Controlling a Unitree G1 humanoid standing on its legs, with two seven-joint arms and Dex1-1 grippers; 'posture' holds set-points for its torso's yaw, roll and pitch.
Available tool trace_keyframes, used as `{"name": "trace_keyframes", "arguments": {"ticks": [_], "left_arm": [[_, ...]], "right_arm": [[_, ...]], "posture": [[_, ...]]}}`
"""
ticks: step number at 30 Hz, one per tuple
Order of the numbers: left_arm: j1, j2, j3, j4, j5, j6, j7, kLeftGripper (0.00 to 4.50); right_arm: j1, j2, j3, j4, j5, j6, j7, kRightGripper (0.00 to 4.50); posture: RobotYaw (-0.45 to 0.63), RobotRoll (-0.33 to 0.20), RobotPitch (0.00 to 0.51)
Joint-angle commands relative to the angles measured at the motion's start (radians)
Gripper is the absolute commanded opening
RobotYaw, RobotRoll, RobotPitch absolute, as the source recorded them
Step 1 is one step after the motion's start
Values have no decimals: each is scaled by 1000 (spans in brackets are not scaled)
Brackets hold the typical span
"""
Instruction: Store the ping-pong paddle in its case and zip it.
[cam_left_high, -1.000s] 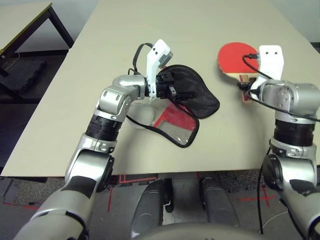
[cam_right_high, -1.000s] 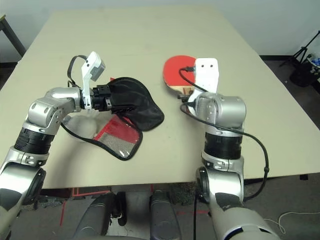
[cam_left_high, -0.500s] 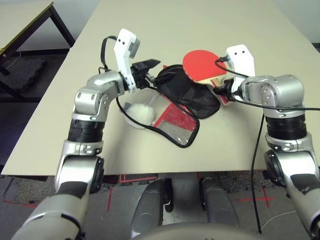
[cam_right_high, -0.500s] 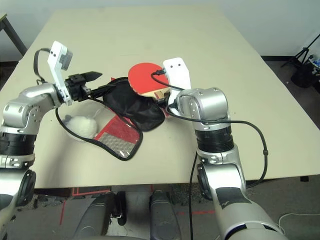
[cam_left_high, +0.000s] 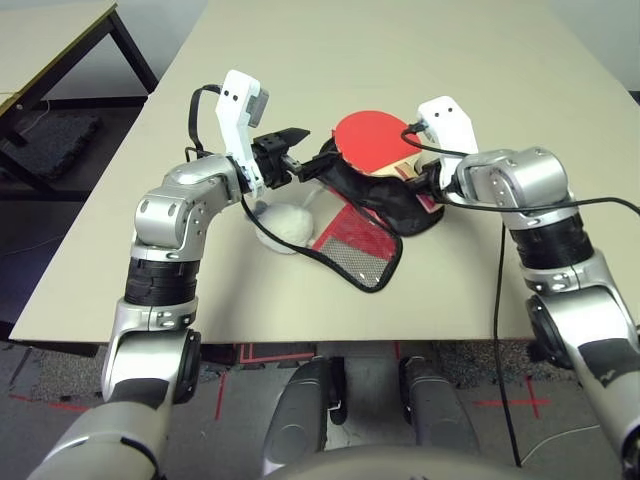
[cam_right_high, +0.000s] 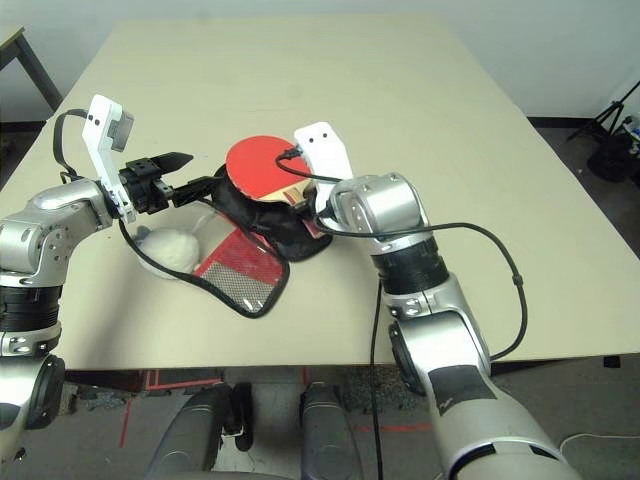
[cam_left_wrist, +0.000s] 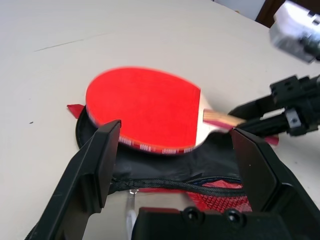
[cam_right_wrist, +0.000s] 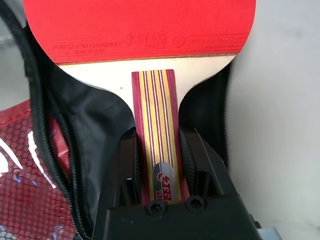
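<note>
The broad beige table (cam_left_high: 300, 60) carries the open paddle-shaped fabric case (cam_left_high: 375, 200), black lining up, its red mesh-pocketed flap (cam_left_high: 355, 245) spread toward the robot. A small white-grey cloth pouch (cam_left_high: 282, 225) lies just beside it. Over the case's round end hangs the ping-pong paddle (cam_right_high: 258, 165), red rubber face up. The right gripper (cam_right_wrist: 157, 150) is clamped on its striped wooden handle (cam_right_wrist: 156, 125). The left gripper (cam_left_wrist: 175, 165) is spread wide and holds nothing, hovering at the case's zipped rim.

The step in hand looks like insertion: the blade is above the lining, not yet seated. Next, the paddle should settle flat into the black half while the left gripper pins or lifts the flap.

The zip pull is hard to make out; a small metal tab below the rim in the left wrist view may be it.
</note>
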Motion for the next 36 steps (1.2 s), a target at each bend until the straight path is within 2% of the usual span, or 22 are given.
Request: {"name": "trace_keyframes", "arguments": {"ticks": [1, 12, 36], "left_arm": [[14, 4, 4, -14, -11, 11, 7, 4500], [6, 0, 2, 3, -10, 2, 11, 4500], [-12, 5, -5, 45, 1, -21, -3, 4500]], "right_arm": [[-19, 8, 18, 25, -15, -40, 16, 1150], [6, 6, 26, 82, -47, -77, 33, 1150], [36, 32, 23, 48, -56, -51, 39, 1150]], "posture": [[-9, 0, 136], [-14, 0, 138], [-13, 0, 134]]}}
